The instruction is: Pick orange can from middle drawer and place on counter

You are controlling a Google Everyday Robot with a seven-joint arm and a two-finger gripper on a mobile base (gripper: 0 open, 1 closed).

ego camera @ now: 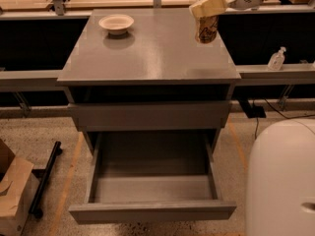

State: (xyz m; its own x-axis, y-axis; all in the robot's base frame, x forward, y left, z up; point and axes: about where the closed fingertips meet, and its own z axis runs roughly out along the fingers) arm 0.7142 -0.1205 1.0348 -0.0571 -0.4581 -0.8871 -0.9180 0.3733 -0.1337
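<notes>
The orange can [206, 30] is upright in my gripper [208, 8], whose cream fingers [202, 6] close over its top. It hangs over the right rear part of the grey counter [157, 53]; its base is clear of the top. My white arm reaches in from the upper right. The middle drawer [152, 212] is pulled out low at the front, and its tray holds nothing.
A cream shallow bowl [116, 22] sits on the counter's left rear. A clear bottle [276, 59] stands on the right-hand ledge. My white body [281, 181] fills the lower right. A cardboard box [12, 195] and a black bar [45, 178] lie on the floor at left.
</notes>
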